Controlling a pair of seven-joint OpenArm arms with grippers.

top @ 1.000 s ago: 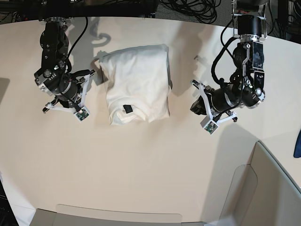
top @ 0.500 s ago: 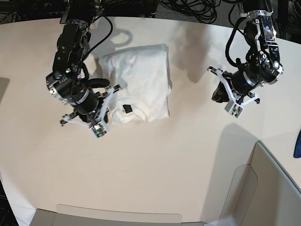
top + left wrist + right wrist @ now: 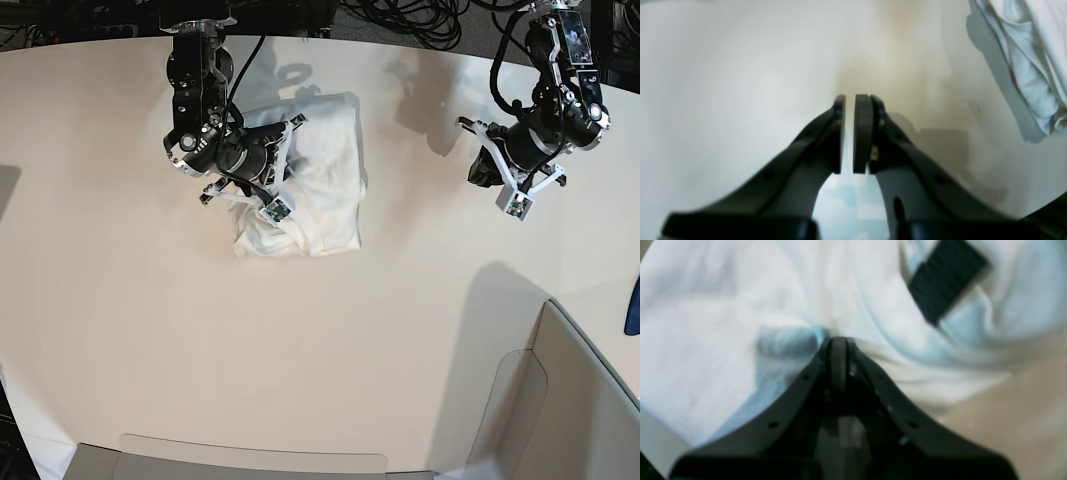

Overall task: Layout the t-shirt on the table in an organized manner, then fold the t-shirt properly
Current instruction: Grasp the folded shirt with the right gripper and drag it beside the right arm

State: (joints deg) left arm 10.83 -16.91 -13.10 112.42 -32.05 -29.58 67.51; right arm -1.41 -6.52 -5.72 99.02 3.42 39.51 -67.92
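Observation:
The white t-shirt (image 3: 325, 150) lies folded in a rough rectangle on the table (image 3: 300, 350), plain side up. My right gripper (image 3: 258, 195) is over its lower left part; in the right wrist view that gripper (image 3: 839, 340) is shut, its tips pressing into creased t-shirt cloth (image 3: 706, 323) near a black tag (image 3: 945, 290). My left gripper (image 3: 480, 172) hangs to the right of the shirt, well apart from it. In the left wrist view the left gripper (image 3: 849, 100) is all but closed, a thin slit between empty pads, with the t-shirt's edge (image 3: 1033, 50) at upper right.
A grey bin-like panel (image 3: 560, 400) stands at the near right corner and another low panel (image 3: 250, 465) runs along the near edge. Black cables (image 3: 400, 15) lie behind the table's curved far edge. A blue object (image 3: 633, 305) shows at the right border.
My right arm has swung from left of the shirt onto its lower left part, rumpling the cloth there. My left arm has drawn back toward the far right.

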